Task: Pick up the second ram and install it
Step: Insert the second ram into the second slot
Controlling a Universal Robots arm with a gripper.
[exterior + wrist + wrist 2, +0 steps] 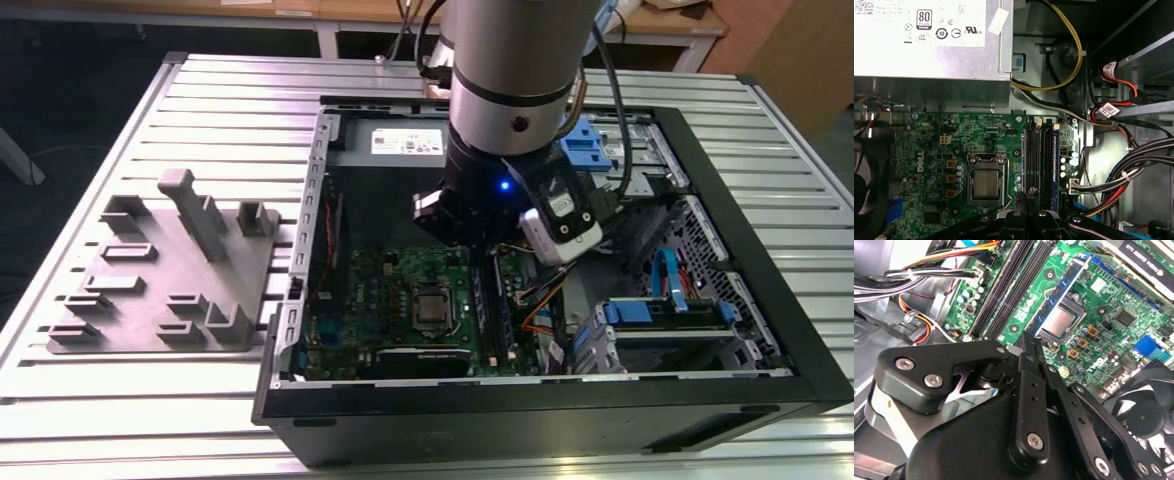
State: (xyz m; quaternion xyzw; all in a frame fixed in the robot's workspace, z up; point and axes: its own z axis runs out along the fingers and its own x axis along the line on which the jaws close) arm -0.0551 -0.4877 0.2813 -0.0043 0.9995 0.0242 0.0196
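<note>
From my station I read the gripper (1030,341) as pressed together. Its two black fingers meet at the tips with no gap I can make out. It hangs low inside the open computer case (767,300), just over the bank of memory slots (1050,165) beside the processor socket (986,182). The second ram (1032,160), as best I can judge, is the thin dark strip held on edge in the closed fingertips, above the slot line. I cannot tell for sure how far the strip is above the black slot. That uncertainty is my main worry. If the strip enters its slot a little askew, a downward push from closed fingers on one spot could rock it. That could seat one end and leave the other proud, or bend the motherboard (929,145) under the load. The tips are narrow, so the strip could also turn between them and strike the neighbouring slot or the small parts along the board. The bundled cables (1134,165) run near the slots on the far side from the socket, and I judge the arm's bulk could snag them if it shifts that way. The grey fixture (160,290) sits well apart on the tabletop (134,100), outside the case.
</note>
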